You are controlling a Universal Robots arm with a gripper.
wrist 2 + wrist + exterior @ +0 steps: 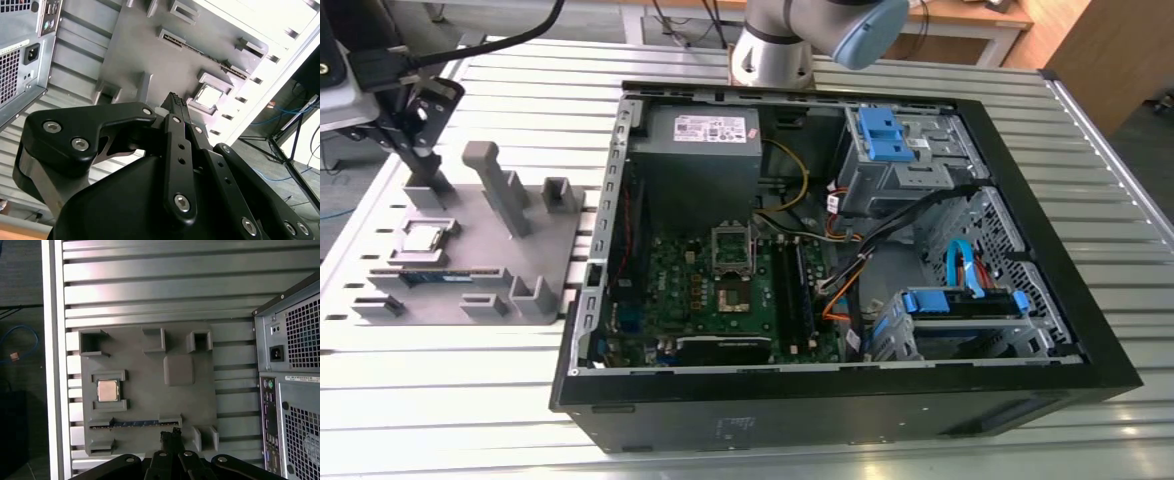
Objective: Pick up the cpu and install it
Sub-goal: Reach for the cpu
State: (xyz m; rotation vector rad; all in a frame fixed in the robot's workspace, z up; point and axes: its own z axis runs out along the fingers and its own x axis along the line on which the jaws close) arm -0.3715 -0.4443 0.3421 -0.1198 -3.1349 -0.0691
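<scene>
Fingers [171,436] pinched together, gripping nothing, hovering over the grey holder [150,405] on the tabletop [150,295]. The cpu [108,390] lies in its square pocket, apart from the fingers.

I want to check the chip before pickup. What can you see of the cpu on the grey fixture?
The cpu is a small, flat, square chip with a shiny silver-grey metal top and a thin darker rim. It lies level, top up, in a pocket of the grey plastic holder plate, with raised brackets on two opposite sides. Nothing else touches it. The black gripper is apart from it, closed and holding nothing.
</scene>
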